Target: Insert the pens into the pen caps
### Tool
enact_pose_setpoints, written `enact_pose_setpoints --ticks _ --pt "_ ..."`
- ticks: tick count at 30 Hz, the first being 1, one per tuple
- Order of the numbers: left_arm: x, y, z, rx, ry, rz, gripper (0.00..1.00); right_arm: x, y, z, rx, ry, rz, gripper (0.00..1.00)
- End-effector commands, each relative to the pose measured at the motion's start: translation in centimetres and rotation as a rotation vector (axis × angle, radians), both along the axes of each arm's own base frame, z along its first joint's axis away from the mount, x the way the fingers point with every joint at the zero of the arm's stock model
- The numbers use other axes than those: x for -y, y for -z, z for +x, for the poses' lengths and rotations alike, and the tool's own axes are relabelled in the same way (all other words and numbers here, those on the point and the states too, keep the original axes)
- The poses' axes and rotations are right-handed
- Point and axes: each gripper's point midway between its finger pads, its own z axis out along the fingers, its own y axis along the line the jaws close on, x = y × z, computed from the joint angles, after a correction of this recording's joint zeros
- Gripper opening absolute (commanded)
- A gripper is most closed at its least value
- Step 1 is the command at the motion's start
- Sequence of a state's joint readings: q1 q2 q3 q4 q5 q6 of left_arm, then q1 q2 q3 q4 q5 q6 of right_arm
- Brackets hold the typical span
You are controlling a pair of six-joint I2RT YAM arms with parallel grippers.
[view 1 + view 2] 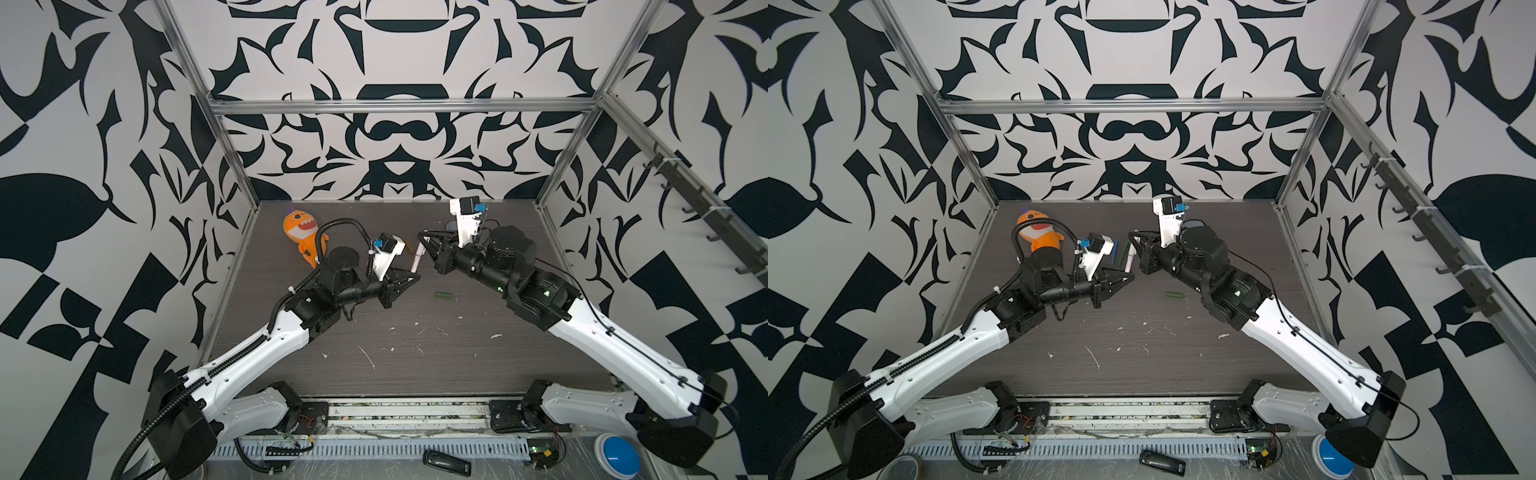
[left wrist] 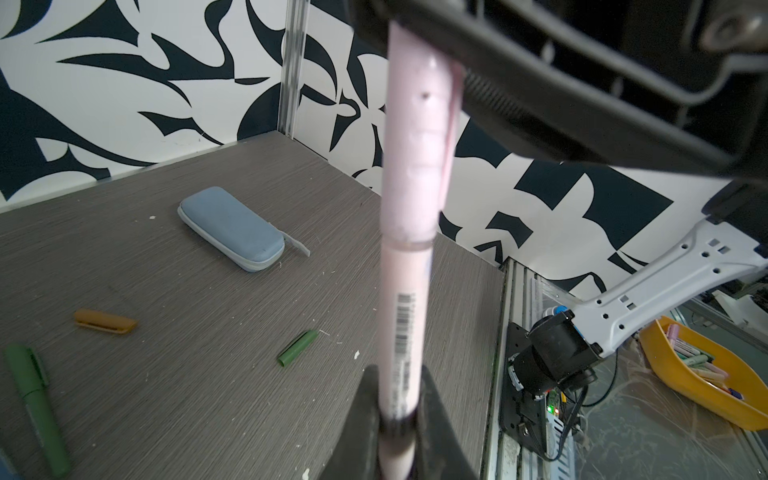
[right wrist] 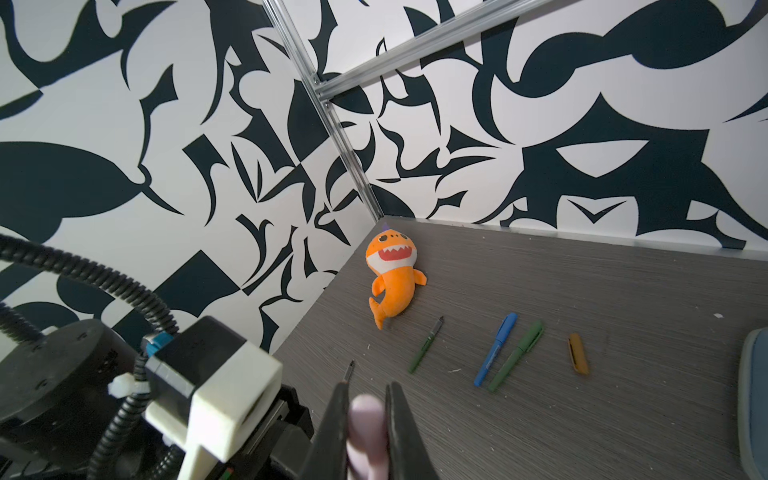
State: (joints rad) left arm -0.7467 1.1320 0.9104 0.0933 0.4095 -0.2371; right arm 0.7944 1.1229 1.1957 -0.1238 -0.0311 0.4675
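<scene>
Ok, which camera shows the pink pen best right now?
The left wrist view: the pink pen fills the frame lengthwise, barcode and cap seam visible. The right wrist view shows only its rounded end; both top views show a small sliver.

My left gripper (image 2: 399, 388) is clamped on the pale pink pen (image 2: 405, 316) near its dark end. The pale pink cap (image 2: 415, 158) is seated on the pen's far end, between the jaws of my right gripper (image 2: 419, 45). On the table (image 2: 208, 395): green cap (image 2: 297, 347), orange-brown cap (image 2: 106, 322), green pen (image 2: 37, 407), pale blue zip case (image 2: 232, 228).
</scene>
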Motion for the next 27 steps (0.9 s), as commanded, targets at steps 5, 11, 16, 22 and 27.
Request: enact_pose_setpoints --ticks 5,11,16,22,27 --pt "-1.5 -11.8 3.0 0.215 -0.132 -0.24 0.0 0.4 12.3 -3.6 -0.277 -0.104 -0.243 0.02" --pt "-0.9 -12.9 4.0 0.227 -0.132 -0.251 0.0 0.3 15.0 -4.4 -0.335 -0.129 -0.271 0.02" --pt "-0.1 -11.6 4.0 0.193 -0.084 -0.216 0.0 0.7 13.9 -4.2 -0.309 -0.106 -0.249 0.07" --pt "-0.2 -5.0 2.9 0.08 -0.045 -0.116 0.0 1.0 5.9 -3.2 -0.166 -0.056 -0.121 0.29" --pt "-1.6 0.7 1.9 -0.035 -0.079 0.001 0.0 3.0 -0.2 -2.9 -0.049 0.028 -0.063 0.36"
